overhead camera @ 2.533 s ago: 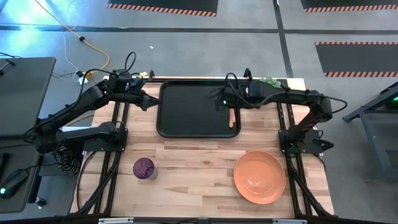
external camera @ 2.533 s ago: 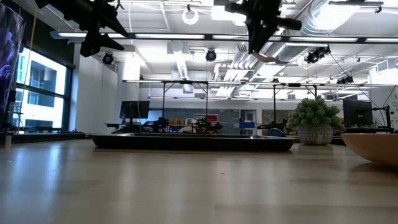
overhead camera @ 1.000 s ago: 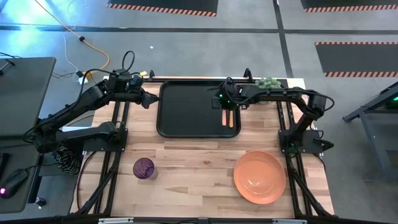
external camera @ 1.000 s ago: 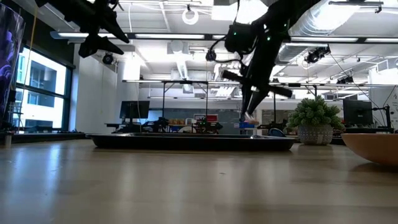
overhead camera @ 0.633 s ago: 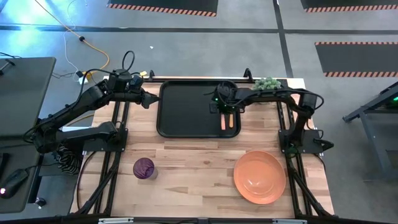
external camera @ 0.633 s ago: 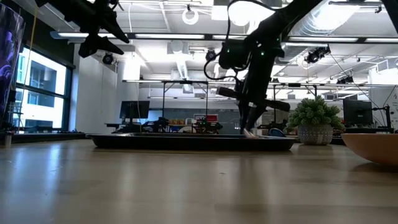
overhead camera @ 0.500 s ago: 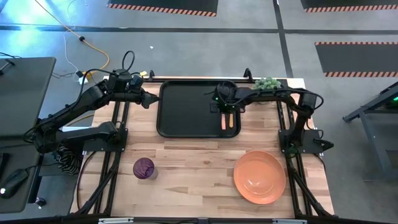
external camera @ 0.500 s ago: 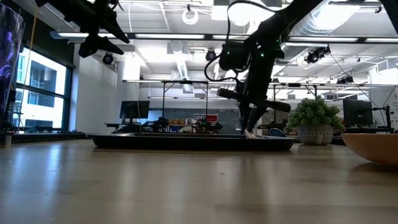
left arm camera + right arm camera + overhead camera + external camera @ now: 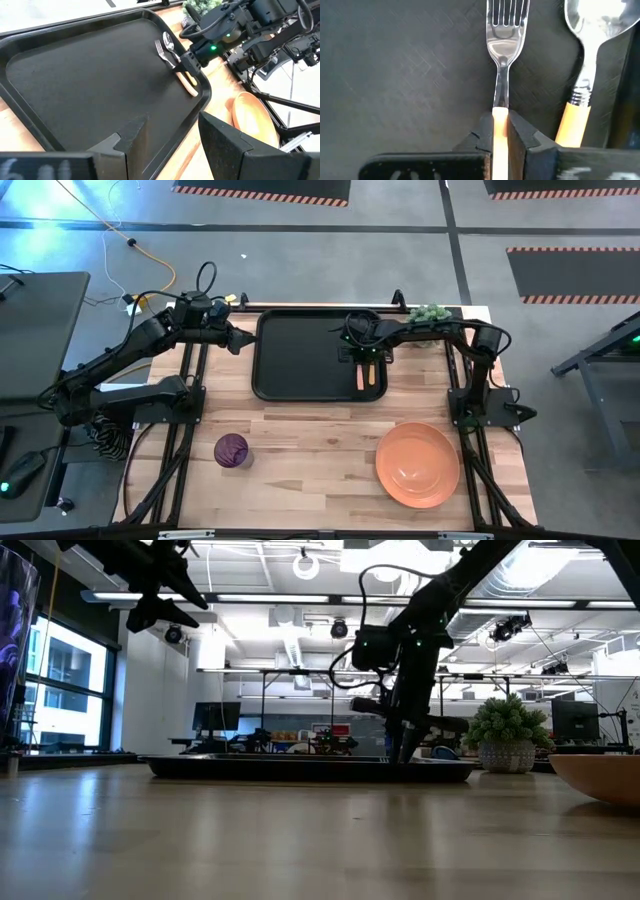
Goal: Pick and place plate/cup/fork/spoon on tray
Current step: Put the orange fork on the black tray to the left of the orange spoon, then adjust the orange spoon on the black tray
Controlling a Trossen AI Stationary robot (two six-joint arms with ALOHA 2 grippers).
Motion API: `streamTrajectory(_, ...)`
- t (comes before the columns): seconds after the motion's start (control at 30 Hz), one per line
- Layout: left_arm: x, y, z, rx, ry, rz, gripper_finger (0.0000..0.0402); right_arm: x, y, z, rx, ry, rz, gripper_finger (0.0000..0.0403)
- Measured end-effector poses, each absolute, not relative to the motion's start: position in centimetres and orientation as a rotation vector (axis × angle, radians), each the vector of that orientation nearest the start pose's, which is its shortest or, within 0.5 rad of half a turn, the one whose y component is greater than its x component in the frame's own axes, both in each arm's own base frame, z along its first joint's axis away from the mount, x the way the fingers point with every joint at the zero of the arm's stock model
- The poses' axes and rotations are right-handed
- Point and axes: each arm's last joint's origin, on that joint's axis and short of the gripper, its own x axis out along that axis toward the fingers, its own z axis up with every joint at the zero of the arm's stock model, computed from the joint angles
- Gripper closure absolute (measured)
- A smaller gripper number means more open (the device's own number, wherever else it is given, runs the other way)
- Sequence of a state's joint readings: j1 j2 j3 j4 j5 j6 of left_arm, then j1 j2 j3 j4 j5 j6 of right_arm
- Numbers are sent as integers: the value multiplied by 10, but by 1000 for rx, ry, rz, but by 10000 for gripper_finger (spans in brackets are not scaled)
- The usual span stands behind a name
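1. Right gripper [image 9: 361,358] low over the tray [image 9: 300,355], toward its 3 o'clock side, fingers [image 9: 482,137] pinched narrow on the orange handle of the fork [image 9: 501,60].
2. Fork pointing tines-forward on the tray floor, apparently touching or just above it; release not yet made.
3. Spoon [image 9: 580,75] lying just beside the fork, parallel, bowl the same way, handles near but apart.
4. Left gripper [image 9: 240,341] waiting just off the tray's 9 o'clock edge, fingers [image 9: 225,145] partly open, holding nothing.
5. Cup [image 9: 231,450] standing on the surface at about 7 o'clock from the tray, well apart from it.
6. Plate [image 9: 417,464] on the surface at about 5 o'clock from the tray, likewise not yet moved.
7. Fork: light, stiff, slim; smooth metal neck likely slippery, so the thicker handle looks the safer hold, as now.
8. Cup: light, probably thin plastic, easy to tip; a hold across the wall or rim seems best, with gentle pressure.
9. Plate: wide, shallow, rigid; only the raised rim offers a grip, and likely to tilt when lifted from one edge.
10. Judged progress: roughly halfway, cutlery in place, cup and plate remaining.
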State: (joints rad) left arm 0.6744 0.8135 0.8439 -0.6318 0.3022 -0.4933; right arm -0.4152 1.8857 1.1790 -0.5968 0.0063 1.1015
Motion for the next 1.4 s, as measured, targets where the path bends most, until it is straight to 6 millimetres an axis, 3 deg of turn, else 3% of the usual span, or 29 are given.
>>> streamTrajectory(0.3, 131, 93, 309, -760, 439, 491, 238, 323, -142, 148, 1188, 972, -1051, 385)
streamTrajectory(0.73, 131, 93, 309, -760, 439, 491, 238, 322, -143, 148, 1188, 961, -1063, 298)
streamTrajectory(0.93, 131, 93, 309, -760, 439, 491, 238, 323, -144, 149, 1200, 964, -1054, 294)
streamTrajectory(1.4, 131, 93, 309, -760, 439, 491, 238, 326, -147, 172, 1124, 1031, -1107, 293)
